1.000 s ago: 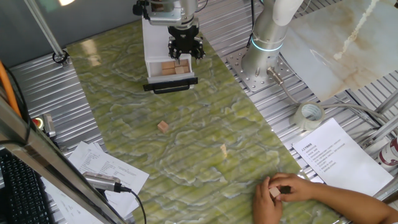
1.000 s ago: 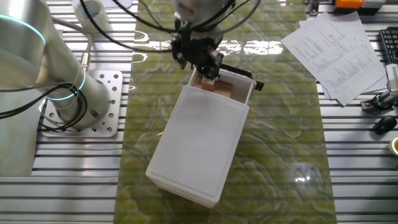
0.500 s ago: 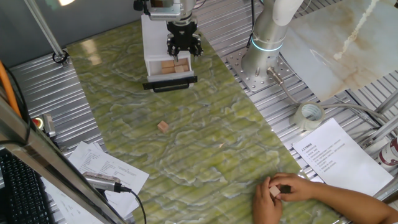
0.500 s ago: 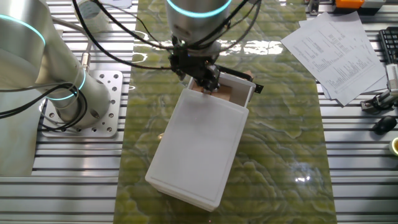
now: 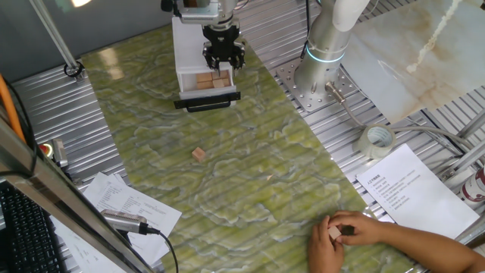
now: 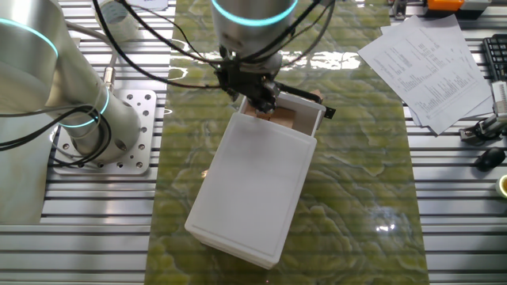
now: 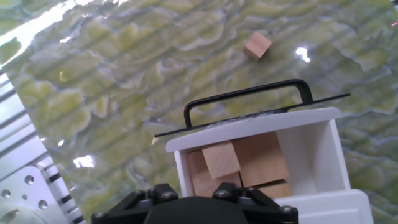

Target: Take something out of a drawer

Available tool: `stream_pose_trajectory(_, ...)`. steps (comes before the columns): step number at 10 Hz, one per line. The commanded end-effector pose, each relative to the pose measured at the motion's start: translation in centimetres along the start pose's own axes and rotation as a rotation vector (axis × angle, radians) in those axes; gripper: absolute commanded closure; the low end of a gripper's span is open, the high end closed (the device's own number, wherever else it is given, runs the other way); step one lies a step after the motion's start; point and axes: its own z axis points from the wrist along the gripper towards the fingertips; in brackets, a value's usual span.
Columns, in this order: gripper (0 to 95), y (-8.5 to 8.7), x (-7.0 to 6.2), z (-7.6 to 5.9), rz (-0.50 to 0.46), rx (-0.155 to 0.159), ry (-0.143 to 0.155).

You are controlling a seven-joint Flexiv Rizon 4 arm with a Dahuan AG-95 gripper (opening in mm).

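Green marbled surface: your tool hangs over the pulled-out drawer; its fingers are apart. Blocks sit inside the drawer, another block outside.

One fixed view: high, far, drawer at 12 o'clock. Other fixed view: overhead, opposite side. Hand view: close above the drawer, shared by all.

A tape roll lies right of centre, printed sheets below it. A keyboard sits lower left, papers beside it.
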Motion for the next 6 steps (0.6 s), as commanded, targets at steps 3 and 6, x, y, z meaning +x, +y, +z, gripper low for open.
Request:
stream_pose_trajectory(3,57.0,0.07,-0.09,-0.14,0.004,0.000,-0.014)
stream_pose_trajectory(6,57.0,0.07,-0.09,-0.14,0.039,0.004,-0.019)
